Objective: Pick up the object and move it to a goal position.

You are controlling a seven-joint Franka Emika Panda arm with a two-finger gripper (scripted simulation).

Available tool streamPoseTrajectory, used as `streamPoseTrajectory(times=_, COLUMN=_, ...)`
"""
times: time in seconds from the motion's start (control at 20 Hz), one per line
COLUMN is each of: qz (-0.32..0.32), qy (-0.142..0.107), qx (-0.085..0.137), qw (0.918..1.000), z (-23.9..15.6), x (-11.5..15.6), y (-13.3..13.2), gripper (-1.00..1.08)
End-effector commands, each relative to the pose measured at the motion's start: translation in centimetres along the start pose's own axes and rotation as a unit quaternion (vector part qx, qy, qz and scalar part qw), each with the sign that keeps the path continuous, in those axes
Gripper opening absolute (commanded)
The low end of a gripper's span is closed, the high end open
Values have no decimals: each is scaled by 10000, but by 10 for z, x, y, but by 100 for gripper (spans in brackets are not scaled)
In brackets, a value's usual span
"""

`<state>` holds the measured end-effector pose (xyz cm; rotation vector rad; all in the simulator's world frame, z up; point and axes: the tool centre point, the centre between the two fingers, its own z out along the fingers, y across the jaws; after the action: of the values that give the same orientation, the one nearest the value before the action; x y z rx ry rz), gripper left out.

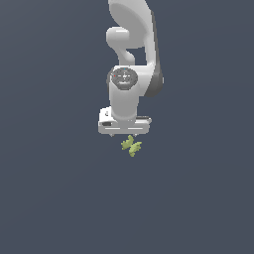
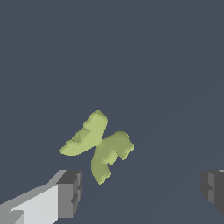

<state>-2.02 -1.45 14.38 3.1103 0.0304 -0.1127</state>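
While spread wide above the object [image 2: 97, 146], risks nudging its jagged lobes aside if gripper [image 2: 142, 190] descends off-centre.

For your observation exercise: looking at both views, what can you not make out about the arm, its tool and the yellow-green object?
- Exterior view: the tool fingertips are too small to judge.
- Wrist view: both fingers are cut off by the picture's edge.
- Either view: no goal marker shows.
- Whether the object touches the ground: unclear.
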Motion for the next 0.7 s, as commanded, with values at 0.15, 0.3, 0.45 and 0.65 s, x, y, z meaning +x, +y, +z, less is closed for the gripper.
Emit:
streamPoseTrajectory(times=0.15, qz=-24, qy=11, qx=-10, qw=10000, z=-1, x=1, y=2, gripper=100)
streamPoseTrajectory(times=0.3, qz=-92, qy=43, qx=-40, qw=9999, z=-2, x=3, y=7, gripper=100)
streamPoseTrajectory(times=0.45, qz=-164, qy=76, qx=-74, qw=9998, z=-4, x=5, y=12, gripper=100)
streamPoseTrajectory(times=0.65, qz=-186, qy=86, qx=-84, qw=9998, z=-5, x=6, y=14, gripper=100)
